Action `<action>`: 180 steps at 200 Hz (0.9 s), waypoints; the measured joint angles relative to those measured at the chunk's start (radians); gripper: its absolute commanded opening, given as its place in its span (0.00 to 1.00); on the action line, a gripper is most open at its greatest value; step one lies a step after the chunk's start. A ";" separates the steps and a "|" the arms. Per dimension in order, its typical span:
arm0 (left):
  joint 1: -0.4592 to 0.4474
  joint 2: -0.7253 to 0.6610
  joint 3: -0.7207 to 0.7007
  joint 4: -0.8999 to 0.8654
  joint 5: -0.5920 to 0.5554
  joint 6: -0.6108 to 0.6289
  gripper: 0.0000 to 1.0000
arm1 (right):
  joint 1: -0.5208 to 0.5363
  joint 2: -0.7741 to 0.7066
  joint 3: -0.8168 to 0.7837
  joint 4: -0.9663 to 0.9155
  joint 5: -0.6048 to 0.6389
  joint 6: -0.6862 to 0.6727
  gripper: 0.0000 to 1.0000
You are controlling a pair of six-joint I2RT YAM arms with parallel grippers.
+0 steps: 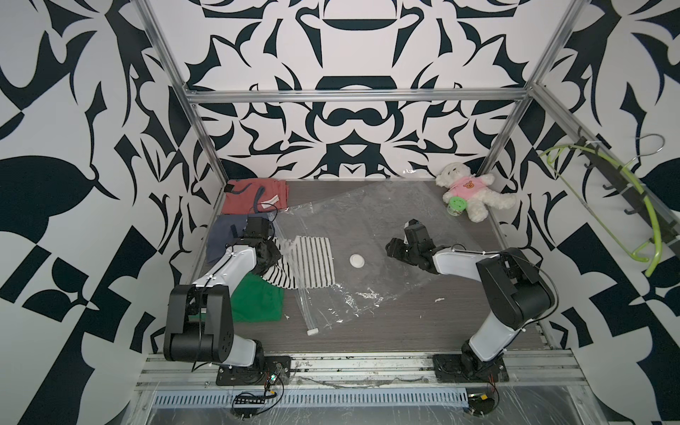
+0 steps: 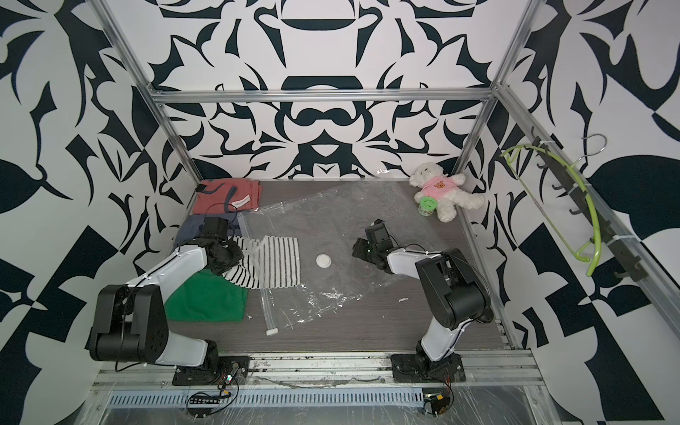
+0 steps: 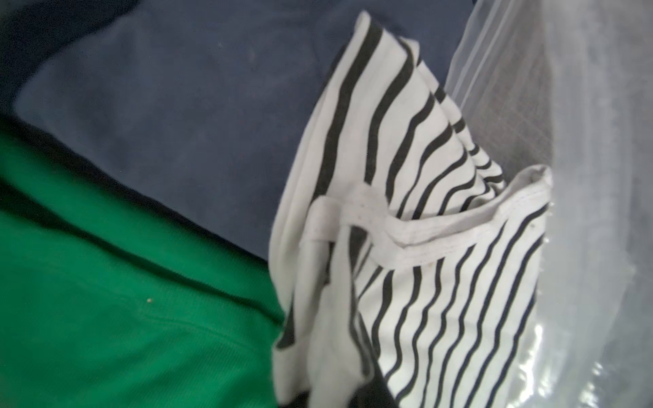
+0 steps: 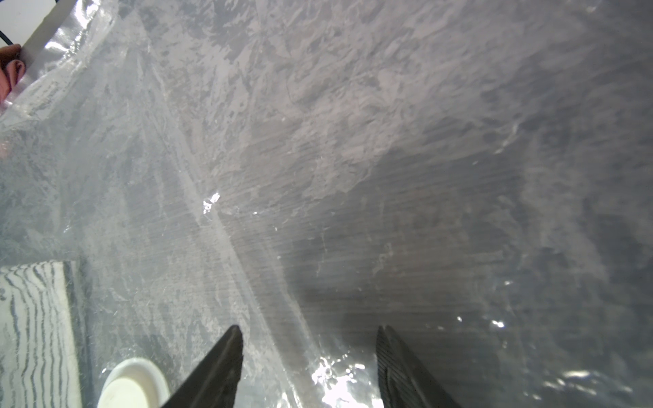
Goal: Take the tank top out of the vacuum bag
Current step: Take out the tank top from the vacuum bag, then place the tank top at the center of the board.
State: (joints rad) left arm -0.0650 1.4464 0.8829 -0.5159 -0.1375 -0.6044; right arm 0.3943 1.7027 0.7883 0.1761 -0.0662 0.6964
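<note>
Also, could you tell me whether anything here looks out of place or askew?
The vacuum bag lies skewed across the table. The striped tank top sits partly out of the bag's open edge, bunched onto a green garment. A small white scrap lies loose on the wood beside the bag.

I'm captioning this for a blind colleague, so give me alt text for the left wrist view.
A black-and-white striped tank top lies bunched, partly out of the mouth of a clear vacuum bag. Beside it lie a navy garment and a green garment. The close-up is slightly blurred.
</note>
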 measured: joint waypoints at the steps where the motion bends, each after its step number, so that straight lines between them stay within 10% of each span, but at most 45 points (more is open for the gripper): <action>1: 0.000 0.000 0.002 -0.003 -0.001 0.000 0.00 | 0.000 0.000 0.000 0.000 0.000 0.000 0.62; 180: -0.082 -0.075 0.572 -0.237 -0.328 0.080 0.00 | 0.000 0.000 0.011 -0.022 0.000 0.008 0.62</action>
State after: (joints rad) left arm -0.1474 1.3712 1.4548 -0.7528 -0.4656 -0.5243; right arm 0.3943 1.7027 0.7998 0.1539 -0.0658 0.7044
